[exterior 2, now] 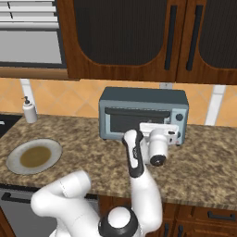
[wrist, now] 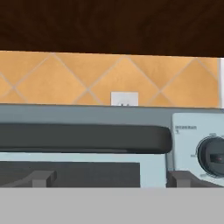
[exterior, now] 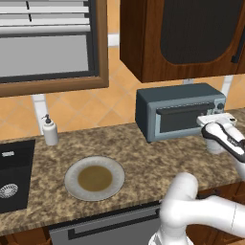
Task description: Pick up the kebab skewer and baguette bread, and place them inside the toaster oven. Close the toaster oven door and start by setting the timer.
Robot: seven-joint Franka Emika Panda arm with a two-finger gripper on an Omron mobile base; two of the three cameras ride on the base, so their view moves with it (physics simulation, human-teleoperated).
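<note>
— What stands above the gripper?
— Dark wooden wall cabinets (exterior 2: 134, 39) with black panel doors, over an orange diagonal-tiled wall (wrist: 87, 78).
— And to its left?
— A speckled brown granite counter (exterior: 143, 158), a black sink basin (exterior: 14, 177), a wood-framed window (exterior: 48, 43) with white blinds.
</note>
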